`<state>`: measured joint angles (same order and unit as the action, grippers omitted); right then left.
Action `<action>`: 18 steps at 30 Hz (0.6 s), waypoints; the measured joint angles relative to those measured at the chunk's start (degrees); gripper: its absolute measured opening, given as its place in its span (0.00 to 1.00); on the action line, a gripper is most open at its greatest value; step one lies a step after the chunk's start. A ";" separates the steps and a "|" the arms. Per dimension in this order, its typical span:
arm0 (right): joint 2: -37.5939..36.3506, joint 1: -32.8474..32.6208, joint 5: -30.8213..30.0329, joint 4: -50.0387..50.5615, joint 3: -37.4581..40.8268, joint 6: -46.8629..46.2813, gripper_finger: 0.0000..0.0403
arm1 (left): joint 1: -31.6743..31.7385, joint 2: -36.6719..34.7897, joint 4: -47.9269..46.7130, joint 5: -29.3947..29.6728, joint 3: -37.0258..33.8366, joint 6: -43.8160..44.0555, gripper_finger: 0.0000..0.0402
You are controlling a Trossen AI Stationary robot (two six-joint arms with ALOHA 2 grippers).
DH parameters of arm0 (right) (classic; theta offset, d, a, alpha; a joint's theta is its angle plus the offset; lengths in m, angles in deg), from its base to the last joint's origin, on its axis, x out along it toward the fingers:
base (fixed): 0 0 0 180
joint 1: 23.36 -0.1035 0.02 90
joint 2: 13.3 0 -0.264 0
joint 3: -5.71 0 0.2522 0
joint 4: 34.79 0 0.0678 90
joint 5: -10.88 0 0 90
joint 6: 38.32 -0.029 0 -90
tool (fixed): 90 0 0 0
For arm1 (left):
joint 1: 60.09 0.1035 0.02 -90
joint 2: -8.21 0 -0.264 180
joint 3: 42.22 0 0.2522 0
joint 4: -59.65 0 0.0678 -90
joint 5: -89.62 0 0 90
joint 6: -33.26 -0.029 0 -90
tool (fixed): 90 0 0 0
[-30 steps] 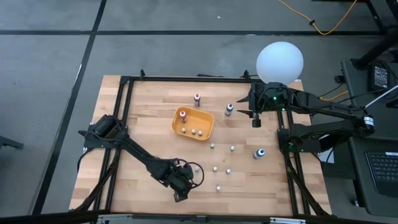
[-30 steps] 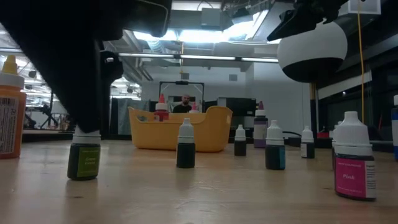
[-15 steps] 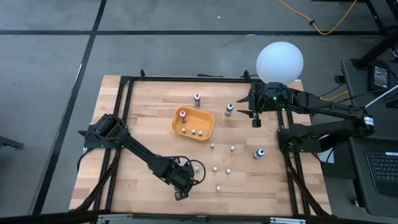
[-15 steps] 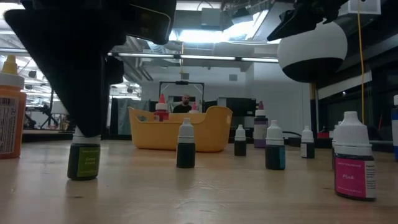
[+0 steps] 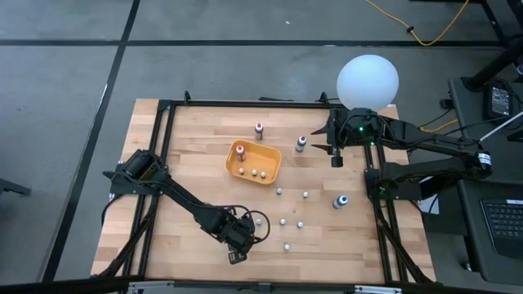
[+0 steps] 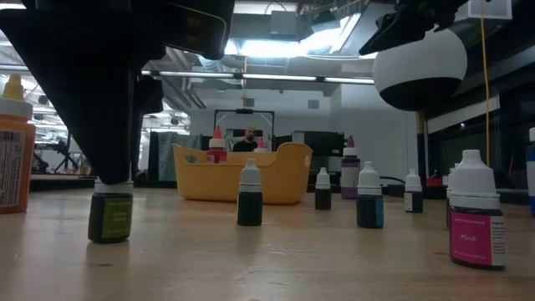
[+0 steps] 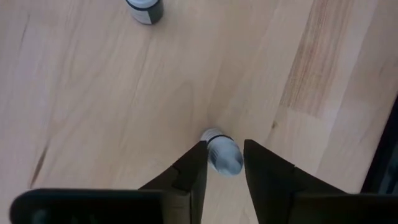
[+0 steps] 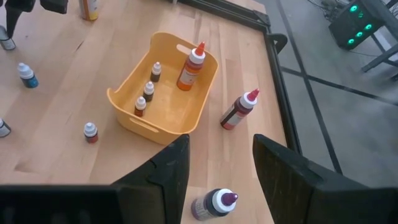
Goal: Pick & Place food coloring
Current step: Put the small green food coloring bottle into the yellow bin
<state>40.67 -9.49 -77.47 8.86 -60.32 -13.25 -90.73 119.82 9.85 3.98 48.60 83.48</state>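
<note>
While the right hand (image 5: 336, 160) is waiting wide, the left hand (image 7: 221, 163) is straddling an upright green bottle (image 7: 222, 152), gripping it.

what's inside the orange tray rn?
The orange plastic tray holds one tall red-capped orange bottle and three tiny white-capped dropper bottles, all upright. The floor under them is in plain view; nothing else shows.

The desk (image 5: 196, 147) is seen as pale, smooth-planked wood with a matt grain, framed in black metal. The tray (image 8: 199, 93) looks like matt orange plastic. The green bottle (image 6: 110, 219) is capped in smooth white plastic.
</note>
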 joint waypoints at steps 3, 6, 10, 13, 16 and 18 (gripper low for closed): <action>0.00 0.00 0.02 0.00 0.00 -1.12 0.44 | 0.00 -0.02 -0.19 -0.68 0.02 -0.26 0.20; 0.00 -0.01 0.02 0.00 0.00 -2.31 0.44 | 0.00 -0.12 -0.17 -0.92 0.05 -0.46 0.16; 0.00 0.00 0.02 0.00 0.00 -2.40 0.44 | -0.01 -0.13 -0.13 -1.34 0.09 -0.42 0.14; 0.00 0.00 0.02 0.00 0.00 -2.42 0.44 | 0.00 -0.15 -0.03 -1.44 0.09 0.60 0.14; 0.00 -0.01 0.02 0.00 0.00 -2.44 0.44 | 0.01 -0.80 -0.72 -1.55 0.41 1.54 0.14; 0.00 0.00 0.02 -0.01 0.00 -2.44 0.44 | 0.42 -1.69 -1.44 -1.57 1.78 2.63 0.14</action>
<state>40.67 -9.49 -77.45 8.85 -60.32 -15.69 -90.31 118.13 8.41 2.41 50.38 86.11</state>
